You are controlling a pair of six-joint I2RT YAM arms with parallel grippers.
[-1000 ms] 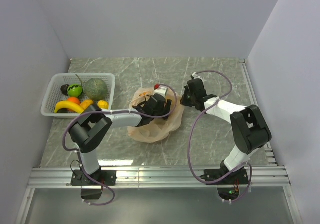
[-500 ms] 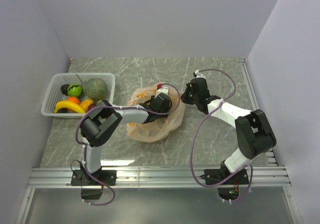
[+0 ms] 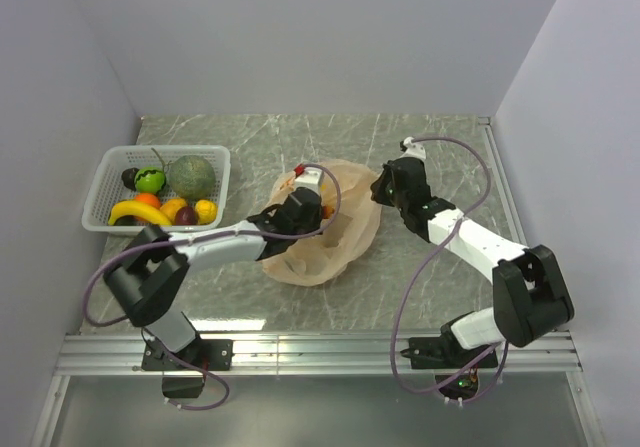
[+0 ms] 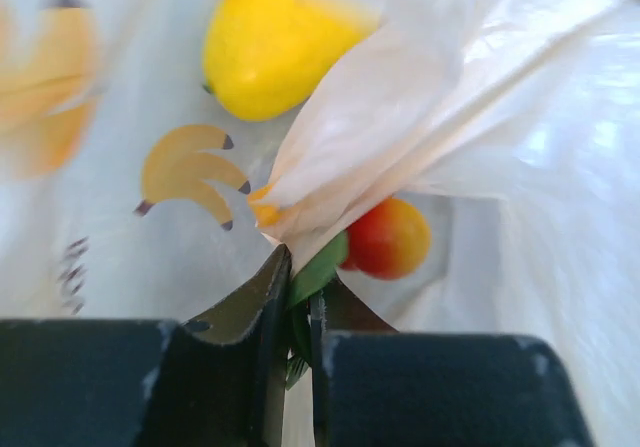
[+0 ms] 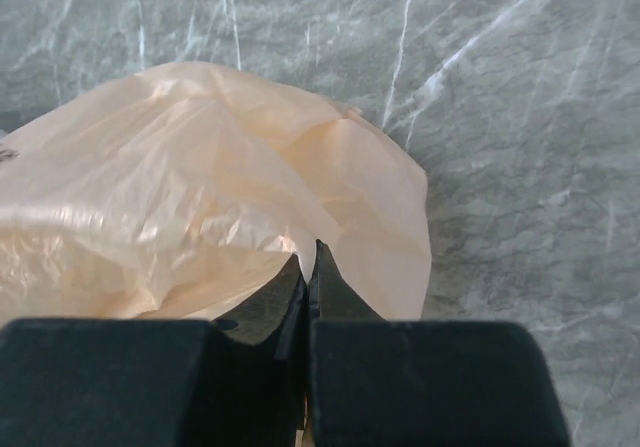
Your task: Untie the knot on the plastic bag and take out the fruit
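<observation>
**A:** The left gripper (image 4: 297, 267), low in the middle of its wrist view, has its jaws almost together on a fruit's green stem. A green sliver is caught between them.

**B:** And the right gripper (image 5: 310, 257)?

**A:** It is pinched tight on the bag's edge, at the bottom centre of its own view. From overhead, the bag lies mid-frame, between the two grippers.

**B:** The knot?

**A:** I cannot pick out a tied tuft. The mouth looks open, because the left wrist view looks in on the fruit (image 4: 265, 42). That is a plump yellow one at the top, with a red-orange piece (image 4: 390, 237) right of centre, just above the jaws.

**B:** How will the bag handle?

**A:** The film looks thin, soft and slippery. I judge it will crumple and slide, and may tear if jerked. A bunched fold or the rim makes a better hold than a single layer. The fruit looks light and smooth, so it is best taken across the middle.

**B:** What has changed since a second ago?

**A:** The bag is spread wider toward the right of the overhead frame, and the right gripper has drawn that way. The left arm's elbow has swung to the lower left. The white basket (image 3: 98, 192) at upper left looks unchanged.
</observation>
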